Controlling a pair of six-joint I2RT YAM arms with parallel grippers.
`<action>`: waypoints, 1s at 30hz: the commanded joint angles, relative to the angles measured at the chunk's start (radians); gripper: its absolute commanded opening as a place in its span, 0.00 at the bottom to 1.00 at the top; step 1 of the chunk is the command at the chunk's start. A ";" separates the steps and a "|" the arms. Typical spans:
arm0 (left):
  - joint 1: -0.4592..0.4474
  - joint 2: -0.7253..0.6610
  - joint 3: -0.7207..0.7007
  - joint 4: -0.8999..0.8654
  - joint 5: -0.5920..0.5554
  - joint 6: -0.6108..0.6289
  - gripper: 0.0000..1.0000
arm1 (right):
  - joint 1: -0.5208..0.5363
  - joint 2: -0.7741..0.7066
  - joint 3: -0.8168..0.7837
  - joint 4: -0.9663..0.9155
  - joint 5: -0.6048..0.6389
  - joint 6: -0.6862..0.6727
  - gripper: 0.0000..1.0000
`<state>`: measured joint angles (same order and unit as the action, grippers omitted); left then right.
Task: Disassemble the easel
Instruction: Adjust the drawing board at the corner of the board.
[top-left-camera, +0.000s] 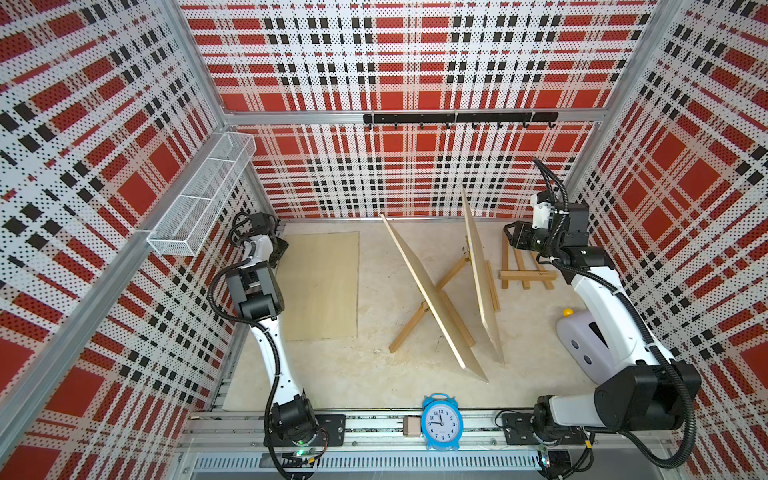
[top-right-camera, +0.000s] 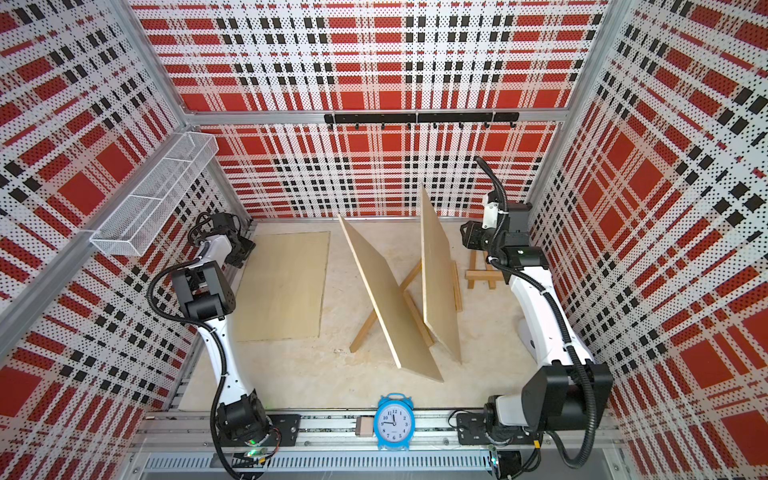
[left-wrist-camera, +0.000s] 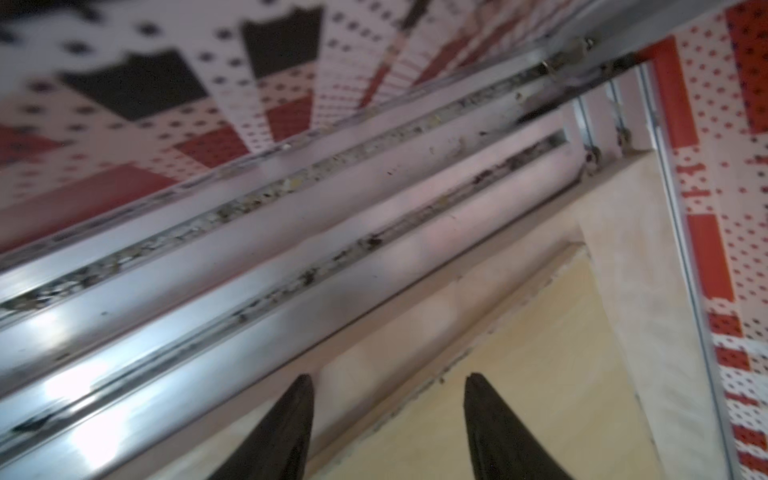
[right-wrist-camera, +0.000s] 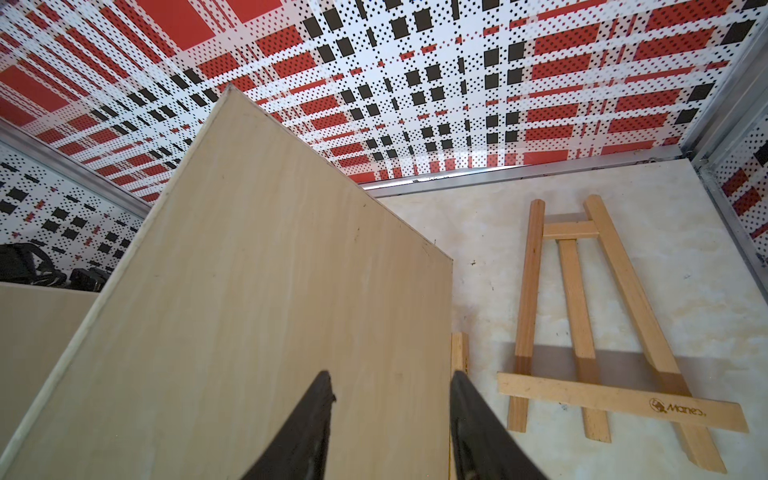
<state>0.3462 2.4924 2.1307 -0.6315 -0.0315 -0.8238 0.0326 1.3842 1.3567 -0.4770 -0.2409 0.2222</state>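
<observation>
Right tool (right-wrist-camera: 390, 376) released near upright board (top-left-camera: 478, 270), left tool (left-wrist-camera: 388, 376) released over flat board (top-left-camera: 322, 286), wire basket (top-left-camera: 203, 195) on side wall (top-left-camera: 83, 124), easel (top-left-camera: 528, 275) lying flat on bench (top-left-camera: 374, 374).

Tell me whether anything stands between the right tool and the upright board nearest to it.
Nothing visible does. The right tool faces the upright board directly, jaws apart; the folded easel lies flat, off to one side.

The ledge bar (right-wrist-camera: 619, 401) of the small easel (right-wrist-camera: 582, 299), which lies flat just beside the right gripper (right-wrist-camera: 390, 376), carries a burnt-in logo followed by a brand word reading approximately "Manes". The blue alarm clock (top-left-camera: 441, 422), well apart from that gripper on the front rail (top-left-camera: 374, 424), shows the numerals 1 to 12. Its finer print is too small to read.
</observation>
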 joint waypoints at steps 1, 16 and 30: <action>-0.016 0.050 -0.011 0.048 0.074 -0.037 0.61 | 0.004 -0.040 -0.006 0.036 0.006 0.015 0.49; -0.042 0.035 -0.058 0.091 0.115 -0.051 0.60 | 0.004 -0.071 -0.036 0.034 0.005 0.017 0.49; -0.083 0.036 -0.087 0.136 0.149 -0.073 0.60 | 0.004 -0.101 -0.051 0.018 0.006 0.006 0.49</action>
<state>0.2993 2.5015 2.0846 -0.4480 0.0521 -0.8654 0.0334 1.3155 1.3151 -0.4789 -0.2379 0.2329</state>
